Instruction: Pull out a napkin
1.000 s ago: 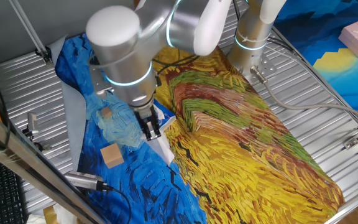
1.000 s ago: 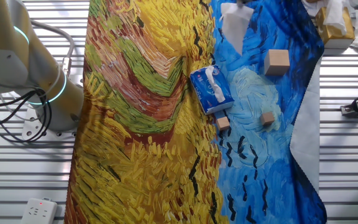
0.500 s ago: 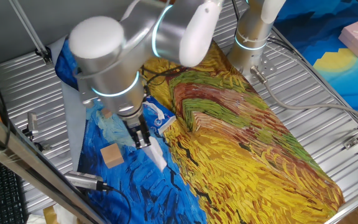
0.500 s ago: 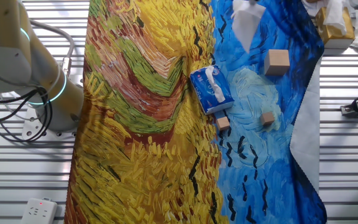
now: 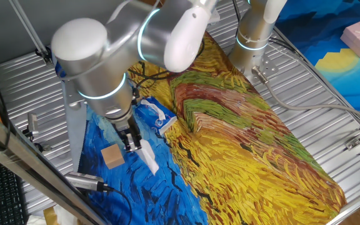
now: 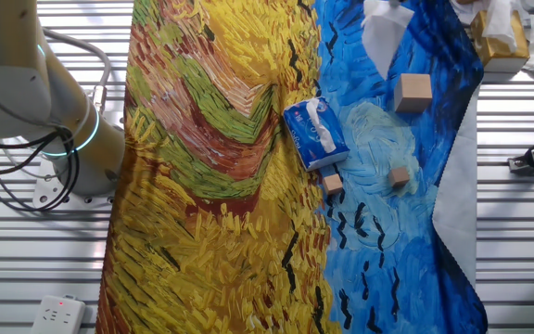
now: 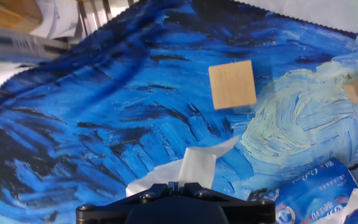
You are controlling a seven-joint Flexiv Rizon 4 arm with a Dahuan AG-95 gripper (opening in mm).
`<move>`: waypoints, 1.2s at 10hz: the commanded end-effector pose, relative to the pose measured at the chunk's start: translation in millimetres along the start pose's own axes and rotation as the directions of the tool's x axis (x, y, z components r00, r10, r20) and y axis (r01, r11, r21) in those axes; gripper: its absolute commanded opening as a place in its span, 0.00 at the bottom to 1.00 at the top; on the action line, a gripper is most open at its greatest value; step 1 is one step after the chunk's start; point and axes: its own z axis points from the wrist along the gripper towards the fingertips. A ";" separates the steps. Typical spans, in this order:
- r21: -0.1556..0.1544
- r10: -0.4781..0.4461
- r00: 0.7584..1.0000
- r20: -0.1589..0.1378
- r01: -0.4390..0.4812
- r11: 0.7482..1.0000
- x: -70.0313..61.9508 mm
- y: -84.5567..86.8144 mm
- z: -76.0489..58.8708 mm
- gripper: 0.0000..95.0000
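Observation:
My gripper (image 5: 132,141) is shut on the white napkin (image 5: 147,157), which hangs free from the fingertips above the blue part of the cloth. In the hand view the gripper (image 7: 178,184) pinches the napkin (image 7: 192,167), whose sheet spreads out in front of the closed jaws. In the other fixed view the napkin (image 6: 383,33) dangles near the top edge and the hand is mostly out of frame. The blue-and-white tissue packet (image 5: 155,116) lies behind the gripper, apart from the napkin; it also shows in the other fixed view (image 6: 315,134) and the hand view (image 7: 319,194).
A large tan wooden cube (image 5: 112,156) sits just to the gripper's right, also in the hand view (image 7: 232,84). Two small cubes (image 6: 399,176) (image 6: 333,184) lie near the packet. A painted cloth (image 5: 242,144) covers the table. A cardboard box (image 6: 501,39) stands at the cloth's corner.
The gripper has carried the napkin away from the tissue packet, over the blue cloth toward the large wooden cube. The napkin now hangs clear of the packet.

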 end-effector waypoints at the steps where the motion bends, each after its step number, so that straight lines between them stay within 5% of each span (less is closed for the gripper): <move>1: -0.002 -0.006 1.000 0.002 0.006 1.000 -1.0 -2.2 0.9 0.00; 12: 0.004 -0.010 1.000 -0.006 0.010 1.000 -1.1 -2.0 3.1 0.00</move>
